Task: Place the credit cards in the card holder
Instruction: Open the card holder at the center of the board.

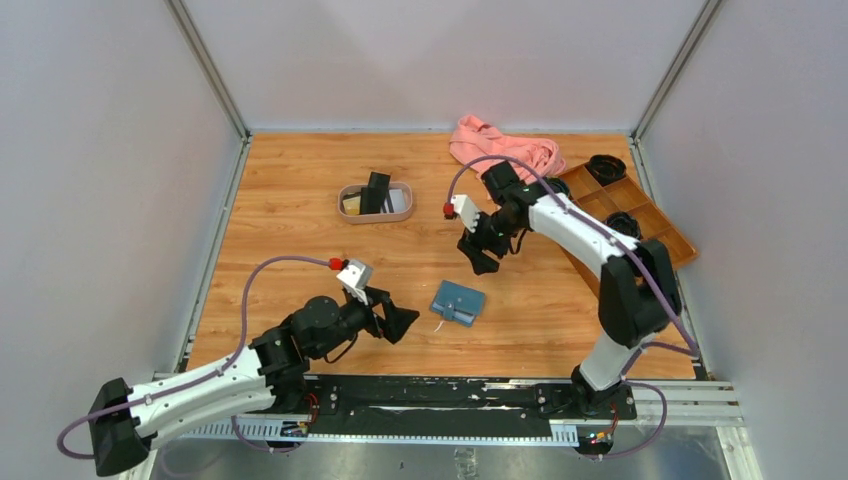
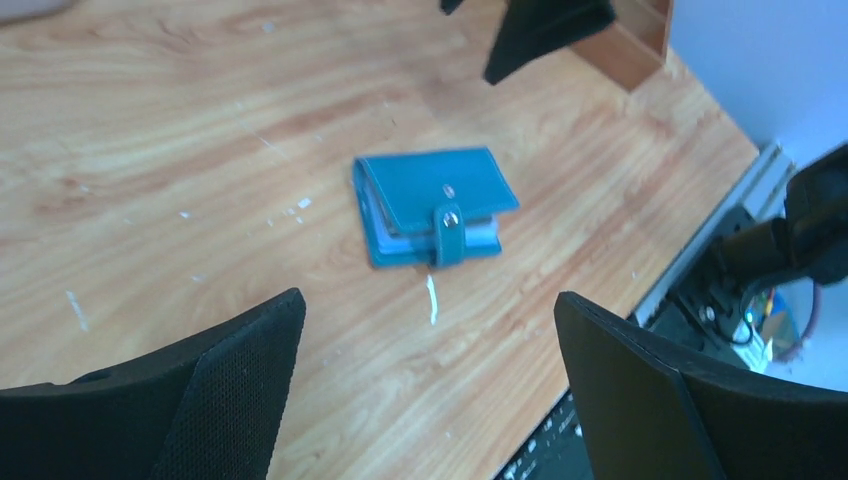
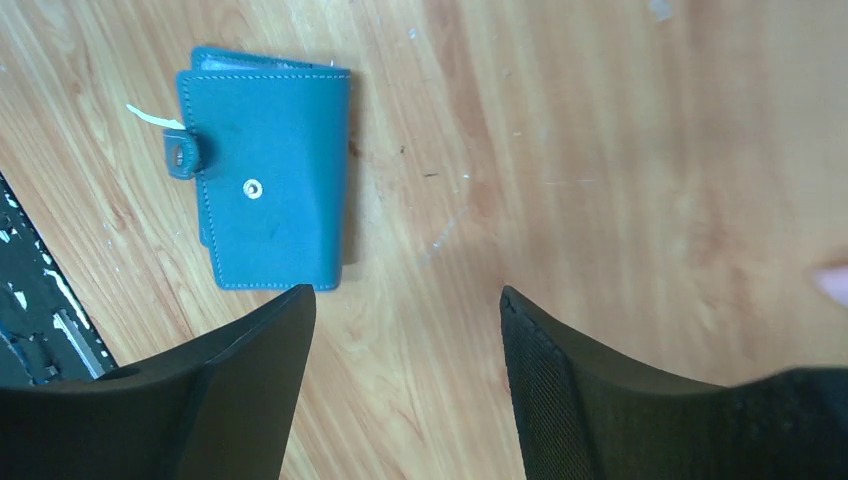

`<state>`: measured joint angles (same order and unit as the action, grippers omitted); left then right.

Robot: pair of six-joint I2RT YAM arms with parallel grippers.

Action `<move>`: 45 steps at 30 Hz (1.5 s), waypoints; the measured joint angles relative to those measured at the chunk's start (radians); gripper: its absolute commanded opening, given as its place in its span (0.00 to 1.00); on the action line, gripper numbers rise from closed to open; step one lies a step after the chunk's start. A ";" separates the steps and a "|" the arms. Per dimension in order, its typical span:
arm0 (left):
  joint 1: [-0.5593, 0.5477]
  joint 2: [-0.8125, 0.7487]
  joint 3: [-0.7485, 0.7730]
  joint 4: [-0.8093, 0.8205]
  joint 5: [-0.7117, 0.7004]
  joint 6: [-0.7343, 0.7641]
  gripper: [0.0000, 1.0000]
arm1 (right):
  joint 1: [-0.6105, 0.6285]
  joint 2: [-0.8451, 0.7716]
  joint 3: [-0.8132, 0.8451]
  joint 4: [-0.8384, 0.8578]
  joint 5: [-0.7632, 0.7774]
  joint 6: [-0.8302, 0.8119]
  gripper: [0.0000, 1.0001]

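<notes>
Overhead, the wooden table (image 1: 300, 200) carries a brown compartmented box (image 1: 650, 215) at 3 o'clock, a pink cloth (image 1: 505, 145) at 1 o'clock and an oval tray (image 1: 398, 214) at 11 o'clock. Both the left gripper (image 1: 400, 322), at 7 o'clock, and the right gripper (image 1: 481, 257), just right of centre, gape wide and hold nothing. Between them, near 6 o'clock, the teal card holder (image 1: 458, 302) lies folded flat on the wood. The credit cards (image 1: 376, 192) sit in the tray, one dark card standing upright.
</notes>
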<state>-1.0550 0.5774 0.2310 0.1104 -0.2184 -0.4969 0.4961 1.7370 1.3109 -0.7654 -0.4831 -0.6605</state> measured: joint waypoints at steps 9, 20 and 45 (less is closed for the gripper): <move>0.245 0.087 0.065 0.016 0.170 0.015 1.00 | -0.073 -0.421 -0.099 0.025 -0.057 -0.056 0.84; 0.393 0.377 0.245 0.056 0.381 0.006 1.00 | -0.121 -0.571 -0.364 -0.021 -0.417 -0.225 0.84; 0.358 0.783 0.348 0.090 0.678 0.560 0.88 | -0.159 -0.459 -0.367 0.011 -0.408 -0.188 0.83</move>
<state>-0.6971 1.3602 0.5793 0.2005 0.4599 0.0631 0.3370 1.2785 0.9436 -0.7544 -0.8909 -0.8482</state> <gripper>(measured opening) 0.860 0.836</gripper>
